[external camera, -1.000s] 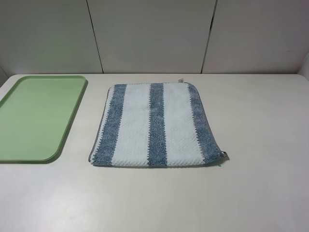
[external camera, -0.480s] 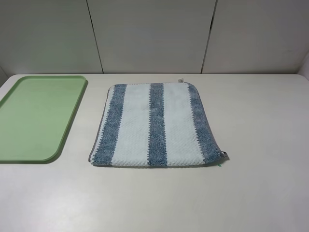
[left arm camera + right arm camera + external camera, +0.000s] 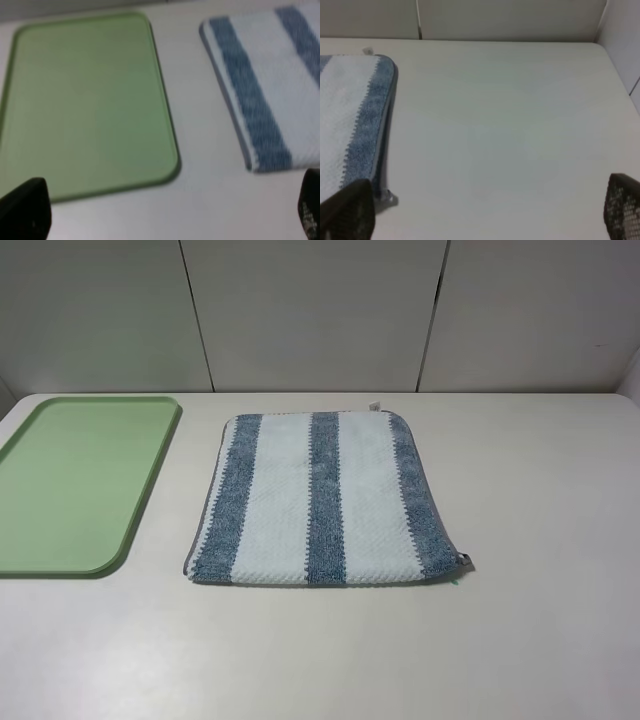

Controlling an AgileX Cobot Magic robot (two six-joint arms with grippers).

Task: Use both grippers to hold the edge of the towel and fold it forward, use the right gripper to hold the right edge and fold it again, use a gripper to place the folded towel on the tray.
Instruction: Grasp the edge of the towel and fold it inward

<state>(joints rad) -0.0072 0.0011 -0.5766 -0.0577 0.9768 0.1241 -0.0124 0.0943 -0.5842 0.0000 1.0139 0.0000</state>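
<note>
The striped blue and white towel (image 3: 318, 498) lies flat on the white table, its stripes running from near to far. Its near edge (image 3: 320, 583) crosses the stripe ends, with a small tag at the near right corner (image 3: 464, 560). The light-green tray (image 3: 75, 480) lies empty to the towel's left. Neither arm shows in the high view. In the left wrist view my left gripper (image 3: 167, 210) is open above the table, with the tray (image 3: 85, 100) and the towel (image 3: 265, 85) ahead of it. In the right wrist view my right gripper (image 3: 485, 210) is open, beside the towel's right side (image 3: 355, 115).
Grey wall panels (image 3: 320, 310) stand behind the table's far edge. Bare white tabletop (image 3: 550, 500) lies to the right of the towel and in front of it (image 3: 320, 660).
</note>
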